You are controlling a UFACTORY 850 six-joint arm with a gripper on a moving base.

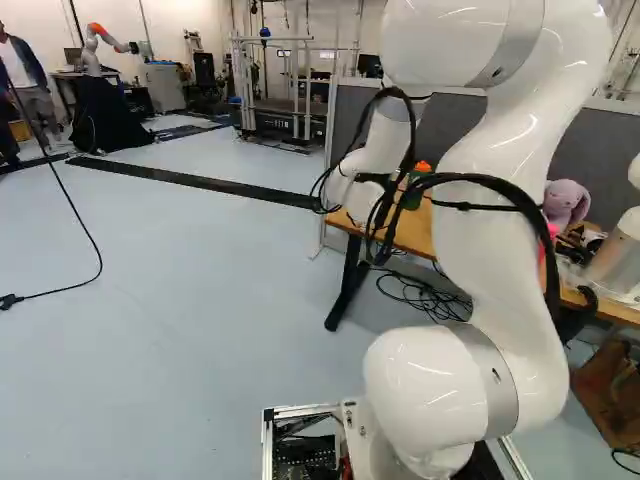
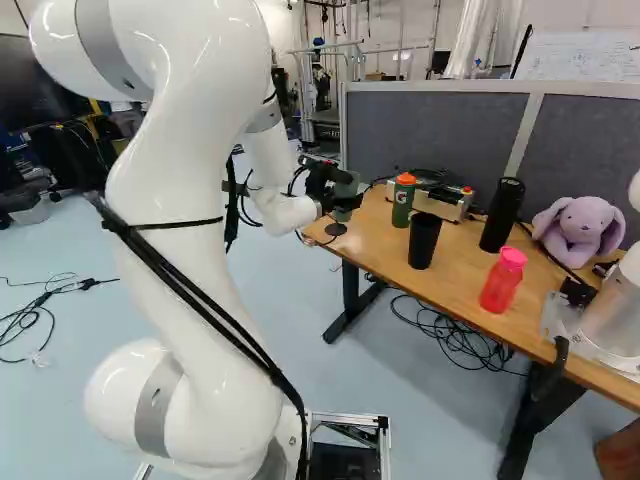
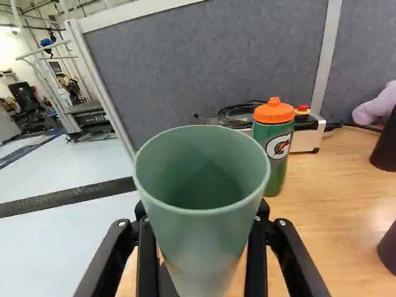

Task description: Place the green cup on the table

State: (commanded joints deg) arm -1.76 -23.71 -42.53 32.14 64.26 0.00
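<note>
Over the left end of the table [image 2: 462, 272], the green cup [image 3: 201, 179] is held roughly upright at the end of the white arm [image 2: 190, 210]. The jaws are clenched around the cup, one on each side of its lower part; whether its foot touches the wood, I cannot tell. Just to the right of it, a little farther off, stands a green bottle with an orange lid [image 2: 402, 205], near a pale box [image 2: 450, 206] with black cable. Right of that bottle and nearer is a black cup [image 2: 424, 242], with a tall black tumbler [image 2: 502, 215] farther right. A pink bottle [image 2: 503, 282] stands on the near side, and a purple plush toy [image 2: 578, 232] sits at the far right, near another robot [image 2: 618, 310]. Behind runs a grey partition [image 2: 430, 130].
</note>
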